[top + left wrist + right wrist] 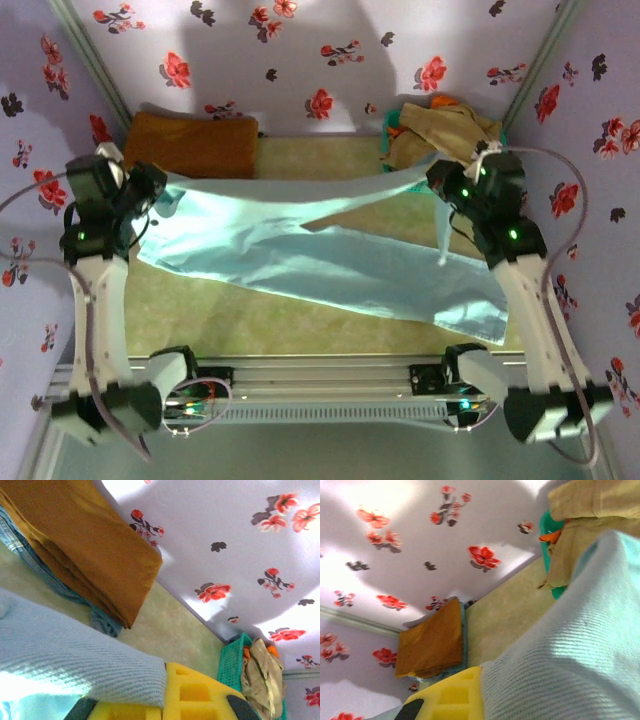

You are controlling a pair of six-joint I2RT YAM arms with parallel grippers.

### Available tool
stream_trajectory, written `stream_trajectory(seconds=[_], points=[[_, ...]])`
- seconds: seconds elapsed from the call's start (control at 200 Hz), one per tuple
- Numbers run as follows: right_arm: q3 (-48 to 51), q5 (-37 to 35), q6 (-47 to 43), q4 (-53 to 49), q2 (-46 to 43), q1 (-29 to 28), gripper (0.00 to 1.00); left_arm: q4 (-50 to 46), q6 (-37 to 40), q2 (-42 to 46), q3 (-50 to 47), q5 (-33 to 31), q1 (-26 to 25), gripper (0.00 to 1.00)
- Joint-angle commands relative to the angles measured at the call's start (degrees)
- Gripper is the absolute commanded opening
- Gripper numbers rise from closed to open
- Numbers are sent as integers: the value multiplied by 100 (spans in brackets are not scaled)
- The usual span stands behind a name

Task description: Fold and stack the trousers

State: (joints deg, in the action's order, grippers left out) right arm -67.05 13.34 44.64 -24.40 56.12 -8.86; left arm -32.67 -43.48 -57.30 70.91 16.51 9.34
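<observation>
Top external: my left gripper (157,196) pinches the left end of the trousers (300,250), lifting the cloth off the table (190,310) there. In the left wrist view the cloth lies over my yellow finger (192,695). The bite looks shallow and near the edge, so risk one is that it slips out if I pull wider. The mustard-brown cloth (195,142) sits just behind that corner, and swinging back could drag it. In the middle the trousers span across toward the right, lower part sagging onto the table, upper edge taut. Uneven tension could twist the fold or leave the legs misaligned. My right gripper (438,180) is clamped on the other end, with a strip dangling beneath it. The right wrist view has cloth draped over my finger (451,696). The basket (387,140) of beige garments (450,122) is close behind, and a backward move could snag it.
</observation>
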Motion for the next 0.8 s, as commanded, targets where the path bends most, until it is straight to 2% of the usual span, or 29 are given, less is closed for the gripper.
stream_trajectory(seconds=[0.0,0.13,0.205,0.29,0.36,0.425,0.5,0.605,0.67,0.71,0.745,0.77,0.795], points=[[251,-373,-275,-733,-795,-97,0,-430,151,667,-403,-93,50,0],[227,-529,-430,-1604,-1704,-110,0,-925,-6,1536,-649,85,42,0],[42,-543,-559,-2004,-1922,-119,0,-1251,-9,1858,-559,144,35,0],[-34,-605,-802,-2084,-1713,-113,0,-1344,0,1888,-447,89,37,0],[-9,-579,-1060,-1849,-1113,-108,0,-1051,-66,1589,-487,116,32,0],[-125,-558,-1319,-1636,-316,-15,0,-584,-85,1083,-502,59,34,0],[-450,-34,-1737,-1380,733,279,0,-25,-65,257,-305,-78,41,0],[-1327,-104,-2350,-1380,2295,642,0,673,-80,-1336,377,-143,11,0],[-1973,-144,-2400,-1303,3281,925,1,1033,-35,-2389,963,-87,-114,0],[-2443,-92,-2336,-1302,3859,1055,7,1216,-66,-3091,1424,36,-194,0],[-2982,-280,-2279,-1530,4400,1110,25,1309,-51,-3725,1877,130,-276,0],[-3348,-520,-2236,-1708,4713,1130,31,1217,-82,-4202,2257,120,-329,0],[-3655,-734,-2141,-1847,4938,1141,35,1202,-126,-4635,2658,237,-373,21]])
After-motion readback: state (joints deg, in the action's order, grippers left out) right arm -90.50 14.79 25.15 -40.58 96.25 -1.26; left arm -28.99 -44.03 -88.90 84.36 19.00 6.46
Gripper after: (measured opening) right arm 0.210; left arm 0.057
